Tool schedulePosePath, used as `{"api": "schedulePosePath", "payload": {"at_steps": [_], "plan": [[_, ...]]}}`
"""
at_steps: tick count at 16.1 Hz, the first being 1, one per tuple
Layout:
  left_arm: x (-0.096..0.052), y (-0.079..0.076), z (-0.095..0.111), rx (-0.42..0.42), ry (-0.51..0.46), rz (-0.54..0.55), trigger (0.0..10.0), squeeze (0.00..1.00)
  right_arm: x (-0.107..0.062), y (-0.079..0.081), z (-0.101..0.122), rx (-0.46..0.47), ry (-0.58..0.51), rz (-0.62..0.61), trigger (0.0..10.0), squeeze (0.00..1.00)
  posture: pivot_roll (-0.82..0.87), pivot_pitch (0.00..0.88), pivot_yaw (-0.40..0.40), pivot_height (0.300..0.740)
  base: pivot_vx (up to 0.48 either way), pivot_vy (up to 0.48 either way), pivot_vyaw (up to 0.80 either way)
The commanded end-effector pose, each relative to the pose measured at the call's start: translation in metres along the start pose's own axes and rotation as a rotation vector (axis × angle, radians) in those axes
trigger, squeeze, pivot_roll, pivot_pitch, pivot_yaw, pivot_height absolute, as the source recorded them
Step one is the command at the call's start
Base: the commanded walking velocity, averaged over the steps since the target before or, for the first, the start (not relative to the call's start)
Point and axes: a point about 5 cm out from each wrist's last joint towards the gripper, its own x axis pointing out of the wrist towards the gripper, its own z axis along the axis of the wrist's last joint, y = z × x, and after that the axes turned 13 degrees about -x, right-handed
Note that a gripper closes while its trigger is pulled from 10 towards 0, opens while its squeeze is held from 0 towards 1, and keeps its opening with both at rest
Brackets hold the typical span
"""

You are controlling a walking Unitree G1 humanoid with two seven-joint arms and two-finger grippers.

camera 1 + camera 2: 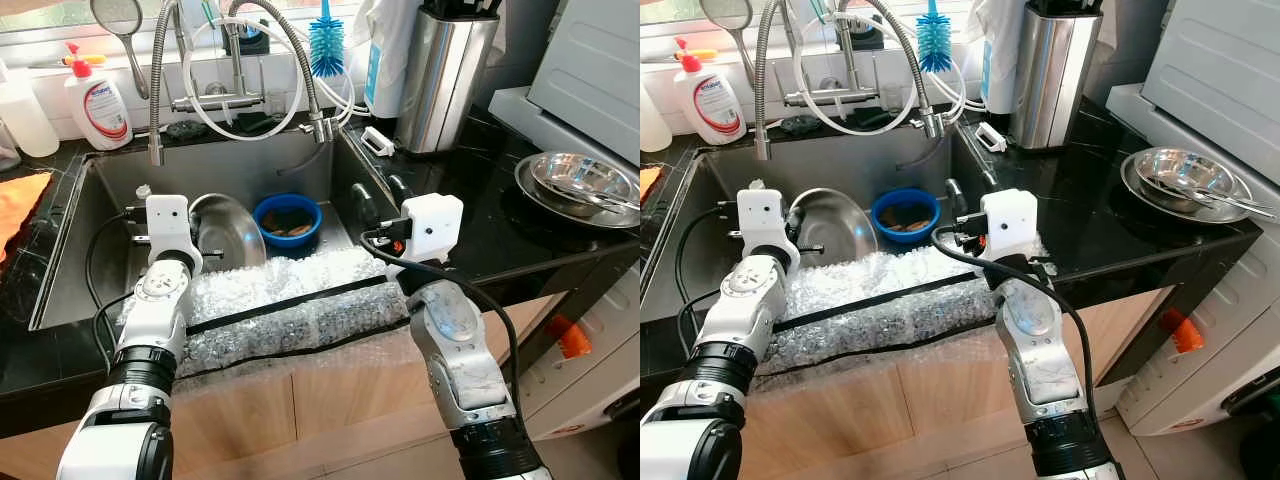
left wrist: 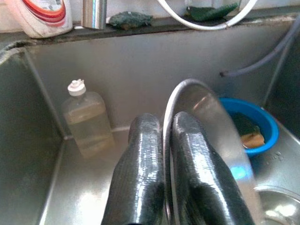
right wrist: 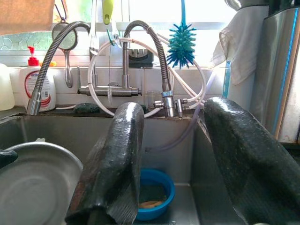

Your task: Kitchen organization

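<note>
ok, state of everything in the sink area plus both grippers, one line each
left gripper: shut on the rim of the steel plate
steel plate: held on edge in the sink
right gripper: open, empty, at the sink's right edge
blue bowl: upright in the sink, scraps inside
clear bottle: capped, standing in the sink corner
steel bowls: stacked on the counter

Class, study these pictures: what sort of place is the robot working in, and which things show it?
A home kitchen, most likely: a steel sink with a spring-neck tap, a dish soap bottle behind it, and metal bowls on a black counter.
</note>
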Motion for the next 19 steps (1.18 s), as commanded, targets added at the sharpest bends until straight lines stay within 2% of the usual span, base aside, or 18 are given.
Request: {"api": "schedulePosePath", "payload": {"at_steps": [1,4,5,7,8,10,11,12,14,16,19], "plan": [[-0.005,-0.001,-0.023,-0.024,0.097,0.002,10.0,1.00,0.002,0.000,0.006,-0.002,-0.019,0.001,10.0,0.00,-0.01,0.000,0.009,0.740,0.000,0.000,0.00],[-0.004,-0.003,-0.019,-0.017,0.063,-0.003,10.0,1.00,0.004,0.002,0.004,-0.006,-0.003,0.009,10.0,0.00,-0.01,0.000,0.009,0.740,0.000,0.000,0.00],[-0.004,-0.006,-0.012,-0.048,0.020,-0.021,10.0,0.00,0.004,0.002,0.004,-0.005,-0.003,0.010,10.0,0.00,-0.01,0.000,0.009,0.740,0.000,0.000,0.00],[-0.004,-0.007,0.000,-0.080,-0.057,-0.031,10.0,0.00,0.004,0.002,0.004,-0.006,-0.004,0.010,10.0,0.00,-0.02,0.000,0.011,0.740,0.000,0.000,0.00],[-0.006,-0.005,0.012,-0.108,-0.140,-0.032,10.0,0.00,0.004,0.001,0.004,-0.005,-0.004,0.008,10.0,0.00,-0.02,0.000,0.011,0.740,0.000,0.000,0.00],[-0.012,-0.001,0.036,-0.106,-0.297,-0.032,10.0,0.00,0.003,0.000,0.005,-0.007,-0.006,-0.001,10.0,0.00,-0.02,0.000,0.010,0.740,0.000,0.000,0.00],[-0.023,0.006,0.055,-0.051,-0.419,-0.038,10.0,0.00,0.003,-0.002,0.005,-0.007,-0.010,-0.012,10.0,0.00,-0.02,0.000,0.010,0.740,0.000,0.000,0.00],[-0.032,0.009,0.064,-0.004,-0.475,-0.048,10.0,0.00,0.002,-0.003,0.006,-0.006,-0.014,-0.018,10.0,0.00,-0.02,0.000,0.010,0.740,0.000,0.000,0.00],[-0.047,0.018,0.069,0.069,-0.514,-0.062,10.0,0.00,0.001,-0.005,0.005,-0.005,-0.013,-0.022,10.0,0.00,-0.01,0.000,0.008,0.740,0.000,0.000,0.00],[-0.066,0.025,0.066,0.187,-0.525,-0.097,10.0,0.00,-0.002,-0.009,0.004,-0.003,-0.008,-0.029,10.0,0.00,-0.01,0.000,-0.004,0.740,0.000,0.000,0.00],[-0.081,0.032,0.055,0.172,-0.487,-0.077,10.0,0.00,-0.006,-0.020,-0.004,-0.022,0.035,-0.061,10.0,0.00,0.00,0.000,-0.008,0.740,0.000,0.000,0.00]]}}
